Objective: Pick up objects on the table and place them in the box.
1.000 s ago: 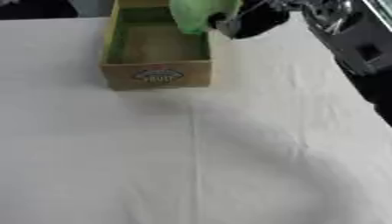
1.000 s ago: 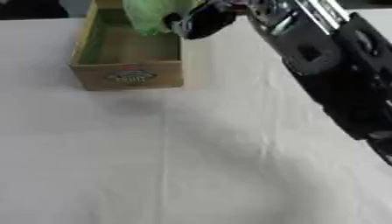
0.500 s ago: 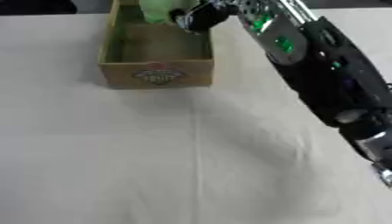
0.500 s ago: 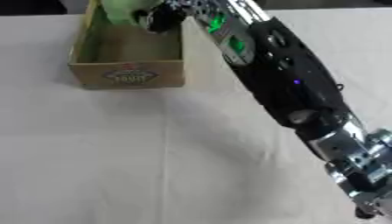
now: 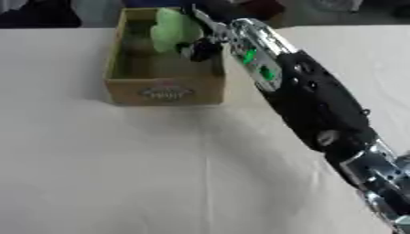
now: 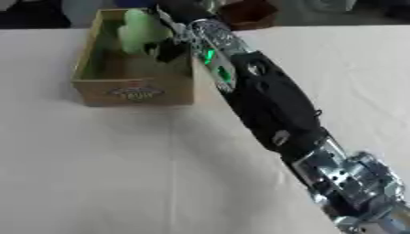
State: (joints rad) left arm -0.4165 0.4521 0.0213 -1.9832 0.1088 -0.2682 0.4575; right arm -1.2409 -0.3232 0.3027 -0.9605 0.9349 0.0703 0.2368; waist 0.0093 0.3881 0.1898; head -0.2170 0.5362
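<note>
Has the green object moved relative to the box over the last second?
Yes. The green object, held by the right hand, has gone from above the right wall of the box leftward to over its far interior.

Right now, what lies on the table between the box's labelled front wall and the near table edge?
Nothing: in the left eye view, the cloth before the box is bare.

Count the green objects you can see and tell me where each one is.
1. A light green object sits over the far end of the cardboard box, at the right hand. The arm may hide others.
</note>
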